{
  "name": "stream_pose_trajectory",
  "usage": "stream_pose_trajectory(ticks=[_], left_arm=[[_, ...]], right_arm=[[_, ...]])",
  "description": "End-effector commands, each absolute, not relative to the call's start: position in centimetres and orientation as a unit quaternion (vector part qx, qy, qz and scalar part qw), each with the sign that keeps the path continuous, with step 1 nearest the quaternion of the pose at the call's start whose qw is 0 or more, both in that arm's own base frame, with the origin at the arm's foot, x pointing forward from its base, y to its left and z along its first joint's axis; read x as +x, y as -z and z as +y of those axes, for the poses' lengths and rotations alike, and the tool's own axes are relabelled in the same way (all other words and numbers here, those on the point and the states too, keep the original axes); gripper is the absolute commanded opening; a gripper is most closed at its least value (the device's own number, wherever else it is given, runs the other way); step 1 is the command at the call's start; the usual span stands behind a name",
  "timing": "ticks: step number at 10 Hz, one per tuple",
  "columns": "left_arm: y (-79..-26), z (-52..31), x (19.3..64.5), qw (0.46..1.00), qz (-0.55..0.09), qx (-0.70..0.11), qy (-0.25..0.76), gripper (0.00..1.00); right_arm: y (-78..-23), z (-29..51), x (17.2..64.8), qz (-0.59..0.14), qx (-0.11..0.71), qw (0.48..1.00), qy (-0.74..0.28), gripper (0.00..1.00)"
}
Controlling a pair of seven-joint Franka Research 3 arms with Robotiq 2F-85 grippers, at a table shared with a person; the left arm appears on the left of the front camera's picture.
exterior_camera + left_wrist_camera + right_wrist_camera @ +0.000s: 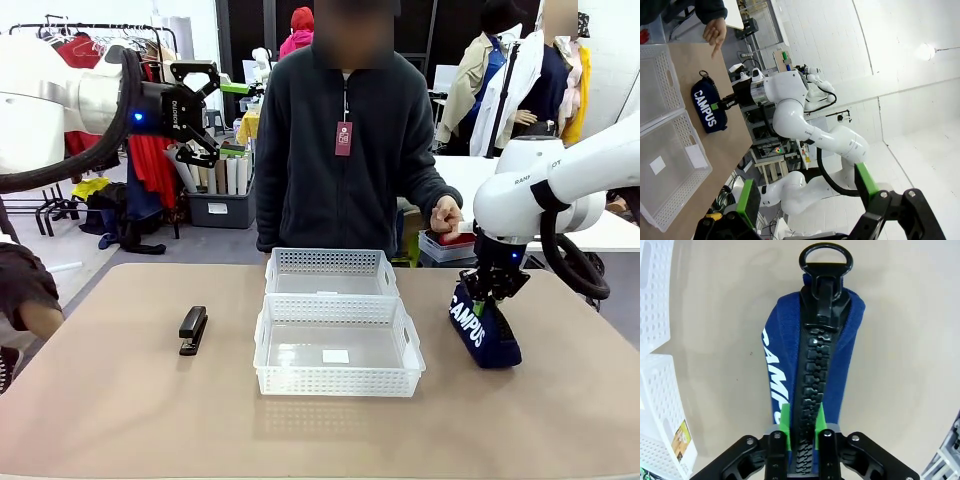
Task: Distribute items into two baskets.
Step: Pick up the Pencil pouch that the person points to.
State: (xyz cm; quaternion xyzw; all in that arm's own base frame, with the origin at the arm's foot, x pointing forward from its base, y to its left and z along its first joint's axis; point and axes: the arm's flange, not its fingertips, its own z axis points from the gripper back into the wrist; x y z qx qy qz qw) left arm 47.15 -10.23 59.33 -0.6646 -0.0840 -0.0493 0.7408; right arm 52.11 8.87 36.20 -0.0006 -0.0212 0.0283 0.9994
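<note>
Spanning the front view, the table [110, 420] bears two white baskets at its middle, the near basket [338, 382] set against the far basket [330, 262]. The pouch [482, 332] lies just right of the near one, zip upward, its long axis running near to far, roughly parallel to that basket's side. The right gripper [490, 288] pinches the zip ridge near its middle, pads nearly together, so a lift and leftward carry seems due. The left gripper [222, 115] hangs high, spread wide and empty, nearer the stapler [192, 330]. White "CAMPUS" runs along the pouch's side.
</note>
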Motion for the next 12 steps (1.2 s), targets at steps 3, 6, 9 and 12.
stream_pose_trajectory(ticks=[3,6,9,12], left_arm=[[-59.5,-10.2,47.1,0.741,-0.087,-0.664,0.049,1.00],[-59.5,-10.2,47.1,0.741,-0.087,-0.664,0.049,1.00],[-59.5,-10.2,47.1,0.741,-0.087,-0.664,0.049,1.00],[-59.5,-10.2,47.1,0.741,-0.087,-0.664,0.049,1.00]], right_arm=[[-37.8,9.1,52.2,-0.034,-0.004,0.999,-0.014,0.00],[-40.0,9.1,52.0,-0.038,0.025,0.999,-0.011,0.00],[-45.9,10.3,51.7,-0.007,0.114,0.993,0.019,0.00],[-52.4,11.0,52.1,-0.005,0.147,0.989,0.021,0.00]])
